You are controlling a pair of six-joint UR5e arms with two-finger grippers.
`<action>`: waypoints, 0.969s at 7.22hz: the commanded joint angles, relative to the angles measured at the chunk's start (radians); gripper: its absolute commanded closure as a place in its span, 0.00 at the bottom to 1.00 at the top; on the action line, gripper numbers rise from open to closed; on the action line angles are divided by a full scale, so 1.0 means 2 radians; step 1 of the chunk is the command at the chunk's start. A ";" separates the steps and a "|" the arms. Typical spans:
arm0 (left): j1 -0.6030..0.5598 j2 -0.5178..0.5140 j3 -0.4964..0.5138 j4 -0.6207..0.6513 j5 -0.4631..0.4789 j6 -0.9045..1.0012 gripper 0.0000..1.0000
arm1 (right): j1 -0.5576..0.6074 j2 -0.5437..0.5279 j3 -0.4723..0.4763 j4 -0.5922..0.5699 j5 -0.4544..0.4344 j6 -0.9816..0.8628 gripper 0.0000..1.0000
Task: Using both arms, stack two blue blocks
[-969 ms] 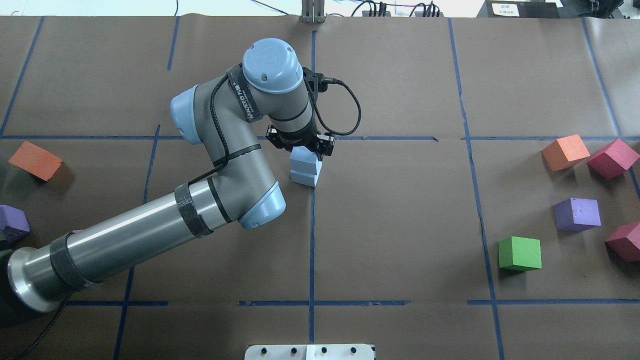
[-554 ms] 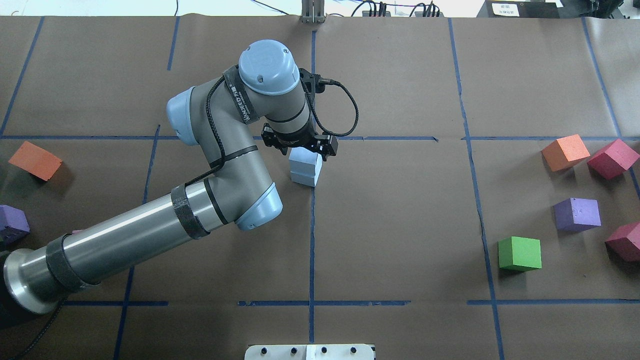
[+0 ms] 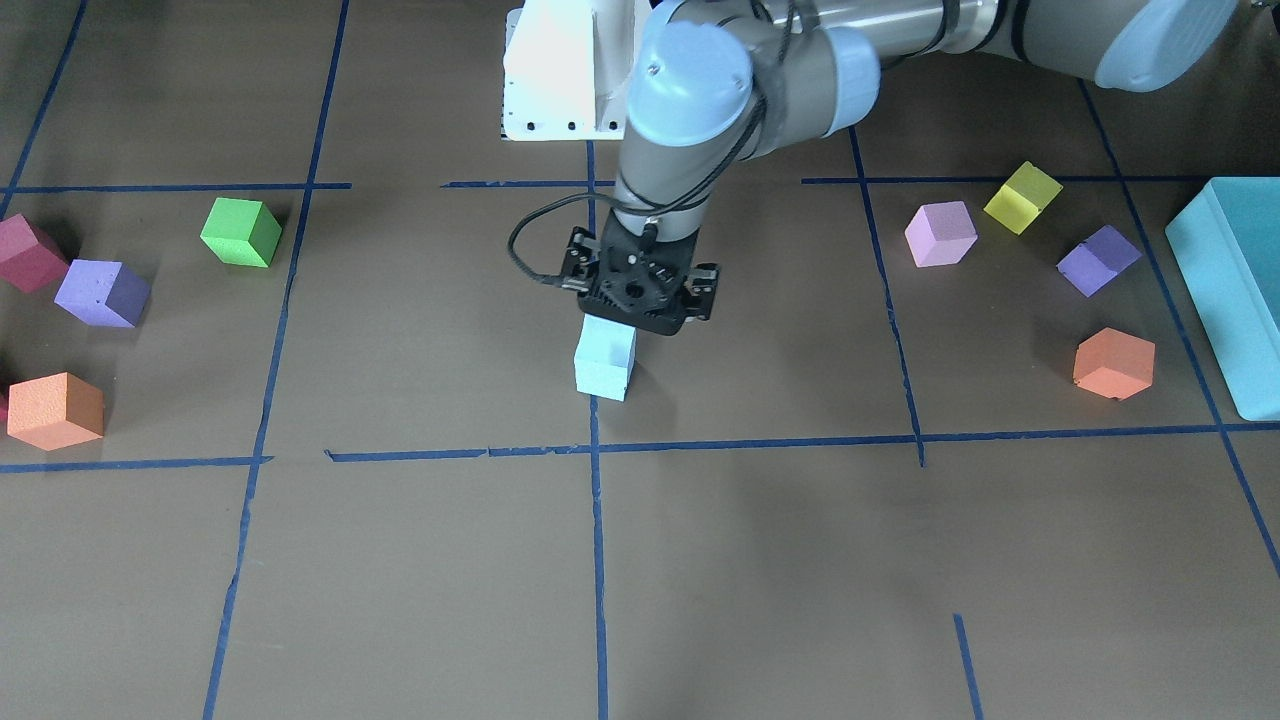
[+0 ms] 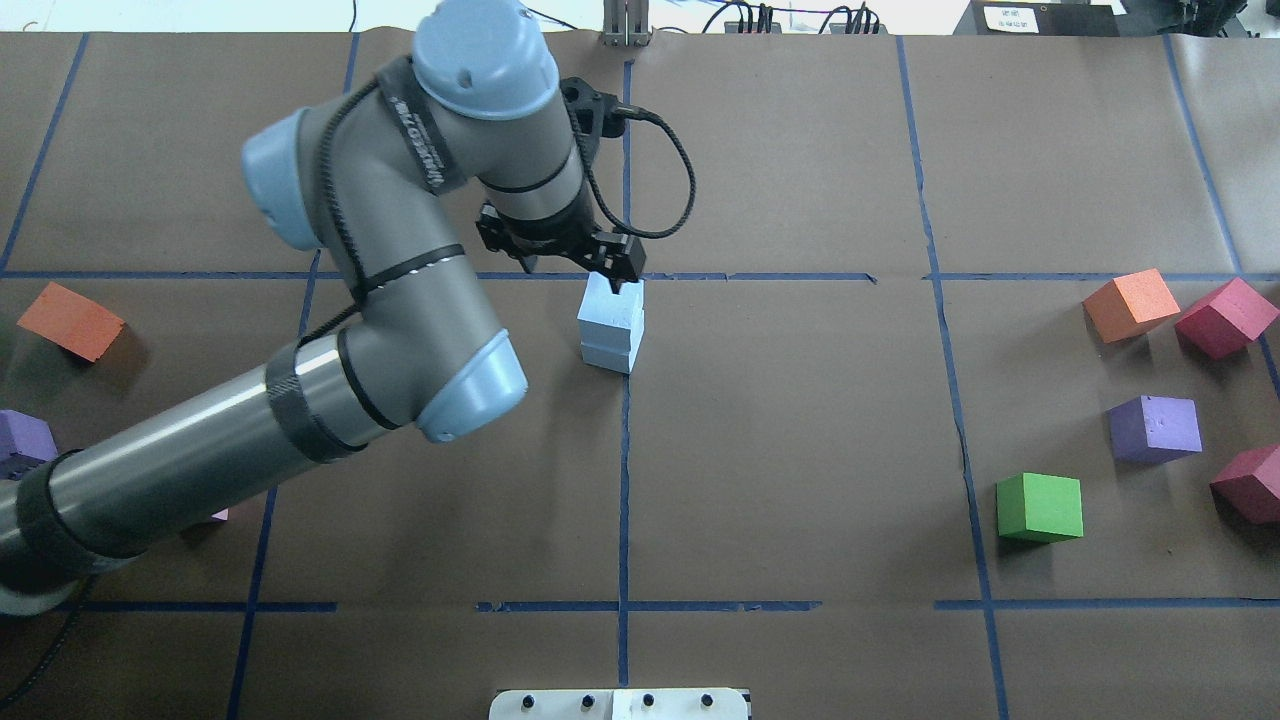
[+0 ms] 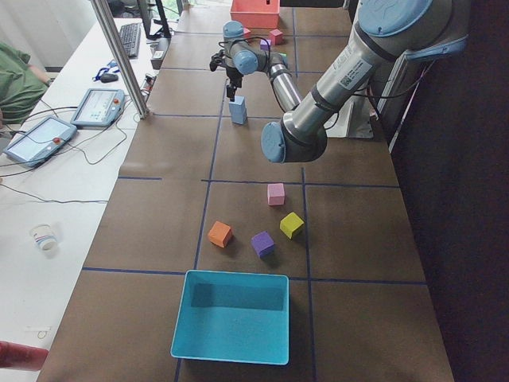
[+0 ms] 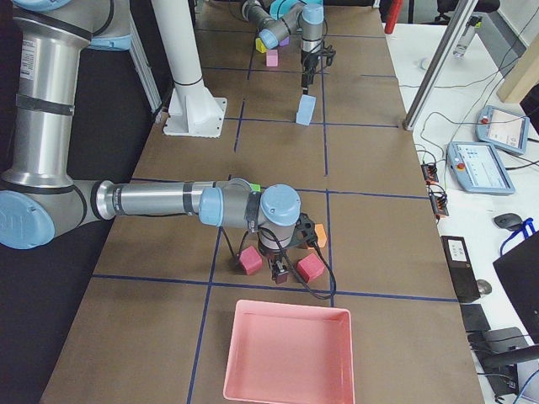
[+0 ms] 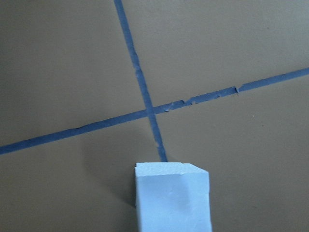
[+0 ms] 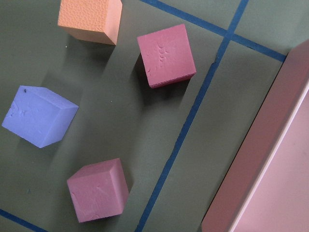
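Note:
The two blue blocks stand stacked at the table's middle, the top block (image 4: pixel 611 305) on the bottom block (image 4: pixel 609 352). The stack also shows in the front view (image 3: pixel 605 365), the left exterior view (image 5: pixel 238 110) and the right exterior view (image 6: pixel 305 109). My left gripper (image 4: pixel 572 272) hangs open and empty just above the stack, touching neither block; it also shows in the front view (image 3: pixel 640 300). The left wrist view shows the top block (image 7: pixel 172 198) from above. My right gripper (image 6: pixel 280 271) shows only in the right exterior view, over red cubes; I cannot tell whether it is open or shut.
On the overhead view's right lie a green cube (image 4: pixel 1039 507), a purple cube (image 4: pixel 1155 428), an orange cube (image 4: pixel 1130 304) and red cubes (image 4: pixel 1226 317). An orange cube (image 4: pixel 70 320) lies at the left. A teal box (image 3: pixel 1230 290) and a pink tray (image 6: pixel 290 353) stand at the table's ends.
My left gripper, earlier low around the top blue block, has lifted off it and drawn up and back. The stack has stayed in place.

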 commanded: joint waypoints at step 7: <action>-0.407 0.406 -0.064 -0.005 -0.171 0.420 0.00 | 0.000 -0.001 -0.008 0.000 0.000 0.000 0.01</action>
